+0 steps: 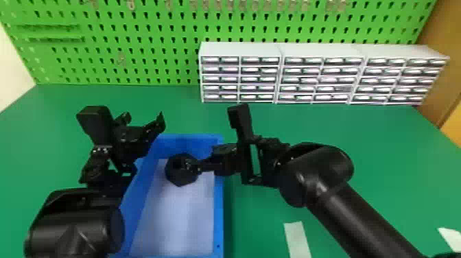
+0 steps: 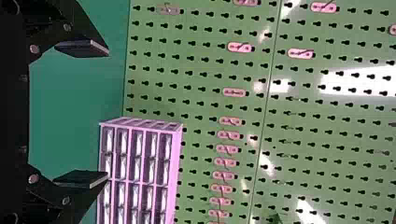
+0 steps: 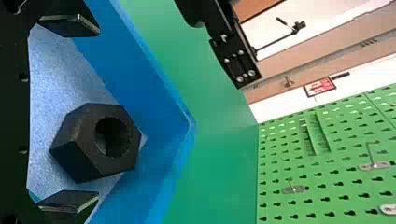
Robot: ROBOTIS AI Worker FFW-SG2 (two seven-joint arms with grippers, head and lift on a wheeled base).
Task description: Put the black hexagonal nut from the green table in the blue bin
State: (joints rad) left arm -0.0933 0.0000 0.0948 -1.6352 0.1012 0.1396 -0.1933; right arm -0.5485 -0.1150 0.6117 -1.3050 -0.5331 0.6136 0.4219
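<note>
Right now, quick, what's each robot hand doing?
Left gripper: open, empty.
Right gripper: open, not gripping the nut.

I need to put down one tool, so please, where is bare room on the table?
Bare green table lies between the white drawer units and right arm, and left of the left arm. Crowded: the blue bin's far end, with the black nut and right gripper, the left gripper near its rim.

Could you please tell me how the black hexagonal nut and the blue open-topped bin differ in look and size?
The black hexagonal nut is far smaller than the blue open-topped bin. The nut has a round hole; the bin, a pale floor within straight blue walls.
</note>
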